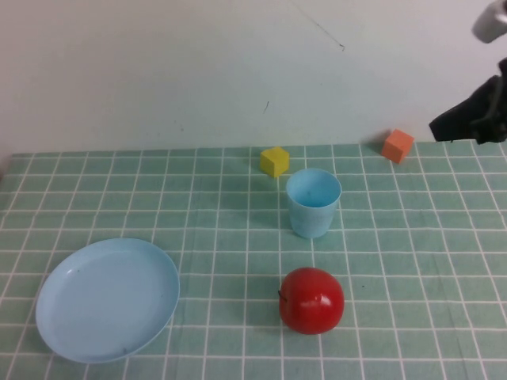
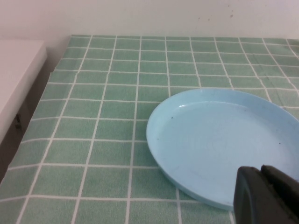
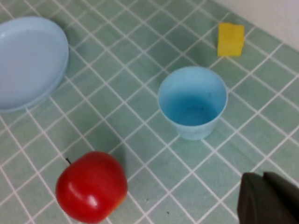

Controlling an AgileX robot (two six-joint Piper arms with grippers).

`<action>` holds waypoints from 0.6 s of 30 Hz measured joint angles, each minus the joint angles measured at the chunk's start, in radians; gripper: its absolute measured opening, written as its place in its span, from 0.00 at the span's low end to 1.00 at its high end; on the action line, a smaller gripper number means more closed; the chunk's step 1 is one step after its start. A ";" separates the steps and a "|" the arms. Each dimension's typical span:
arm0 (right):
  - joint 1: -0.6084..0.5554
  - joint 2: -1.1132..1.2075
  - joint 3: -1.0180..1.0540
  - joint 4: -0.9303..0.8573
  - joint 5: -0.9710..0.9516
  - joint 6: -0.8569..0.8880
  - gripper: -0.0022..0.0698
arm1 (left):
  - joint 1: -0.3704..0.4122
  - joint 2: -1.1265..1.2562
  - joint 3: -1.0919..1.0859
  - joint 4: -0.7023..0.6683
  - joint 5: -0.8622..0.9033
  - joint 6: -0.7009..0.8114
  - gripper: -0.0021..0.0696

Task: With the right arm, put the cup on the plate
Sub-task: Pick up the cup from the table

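Observation:
The light blue cup (image 1: 313, 203) stands upright and empty in the middle of the green checked cloth; it also shows in the right wrist view (image 3: 192, 101). The light blue plate (image 1: 107, 298) lies empty at the front left, and also shows in the left wrist view (image 2: 224, 144) and the right wrist view (image 3: 29, 60). My right arm (image 1: 474, 115) hangs raised at the far right, well away from the cup. My right gripper (image 3: 263, 175) is shut and empty. My left gripper (image 2: 260, 169) is shut and empty, raised over the table, out of the high view.
A red apple (image 1: 311, 300) sits just in front of the cup. A yellow cube (image 1: 275, 161) lies behind the cup and an orange cube (image 1: 397, 146) at the back right. A white wall stands behind the table. The table's left edge (image 2: 44, 84) shows in the left wrist view.

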 joint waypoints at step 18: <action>0.246 0.483 -0.625 -0.453 0.209 0.246 0.10 | 0.000 0.000 0.000 0.000 0.000 0.000 0.02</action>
